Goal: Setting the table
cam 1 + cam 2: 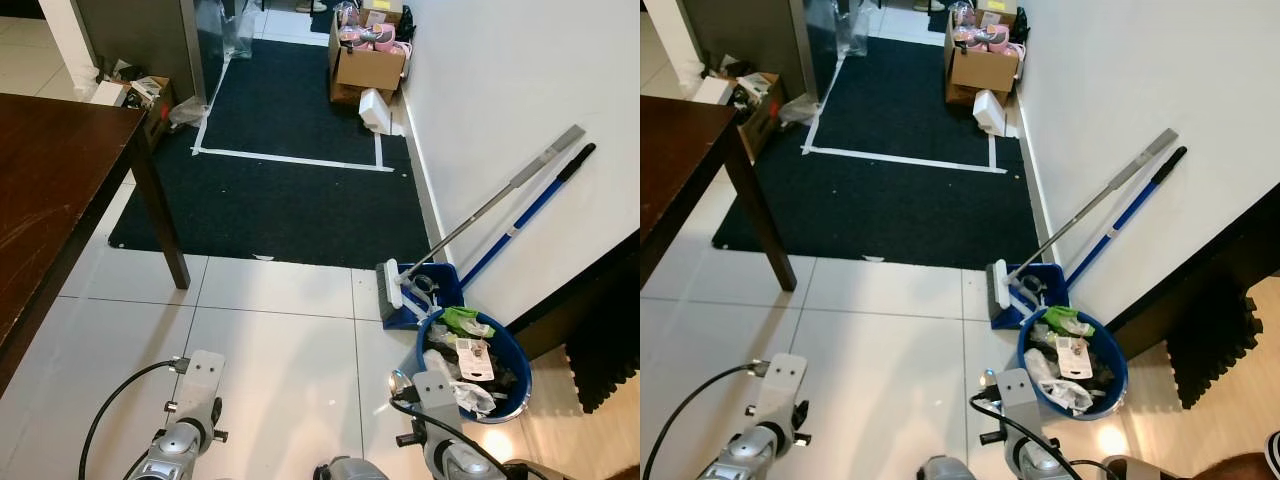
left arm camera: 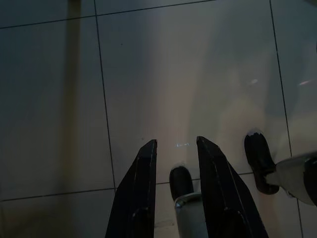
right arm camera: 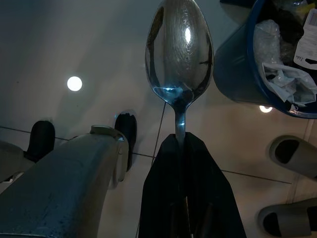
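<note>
Polished steel, the spoon (image 3: 179, 54) juts bowl-first from the right gripper (image 3: 184, 144), whose fingers clench its handle above the white floor tiles (image 1: 270, 350), beside the blue bucket (image 3: 242, 74). The left gripper (image 2: 177, 145) hangs released over those tiles, near the dark wooden table (image 1: 50, 190) corner.

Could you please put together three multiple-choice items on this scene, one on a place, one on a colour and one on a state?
1. Where does the dark wooden table stand?
A. on the robot's left
B. on the robot's right
C. against the white wall

2. What colour is the bin full of rubbish?
A. red
B. blue
C. green

3. What is the right gripper doing?
A. hanging open
B. holding a fork
C. gripping a spoon

Answers: 1 A, the table fills the left edge of the head views. 2 B, its rim and wall are blue. 3 C, the right wrist view has the fingers closed on the spoon's handle, bowl pointing away.
</note>
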